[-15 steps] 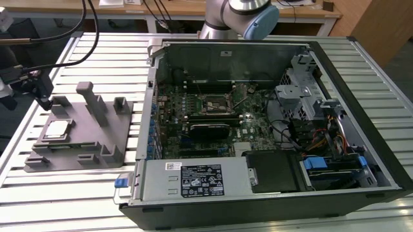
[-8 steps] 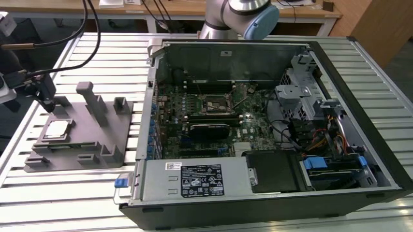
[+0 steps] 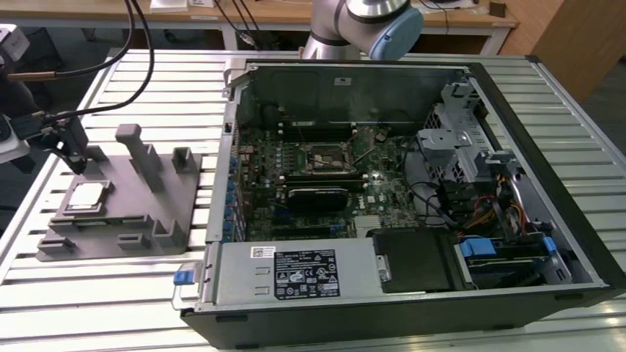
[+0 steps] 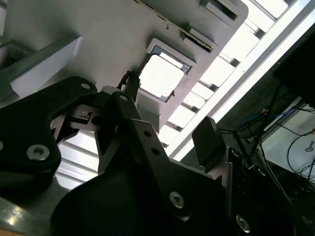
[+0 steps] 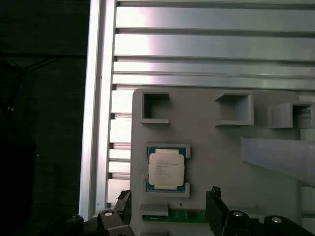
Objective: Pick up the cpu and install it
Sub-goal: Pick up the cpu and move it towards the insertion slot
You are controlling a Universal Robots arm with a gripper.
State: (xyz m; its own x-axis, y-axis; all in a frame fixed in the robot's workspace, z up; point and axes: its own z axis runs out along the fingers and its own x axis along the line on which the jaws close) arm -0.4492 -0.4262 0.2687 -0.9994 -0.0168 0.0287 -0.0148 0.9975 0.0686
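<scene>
Gripper [image 5: 168, 212] over tray [image 5: 216, 147], jaws spread wide, holding nothing.
Cpu [image 5: 166, 168] lies flat in its tray recess (silver top up), just beyond the fingertips, untouched.

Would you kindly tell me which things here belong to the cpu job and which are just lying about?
Job: cpu, tray, socket, open claw.
Lying about: power supply, drive cage, wires.

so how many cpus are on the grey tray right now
1. The cpu lies flat in a square recess of the grey tray, toward the exterior view's left of the computer case; the posts might hide another.
</scene>
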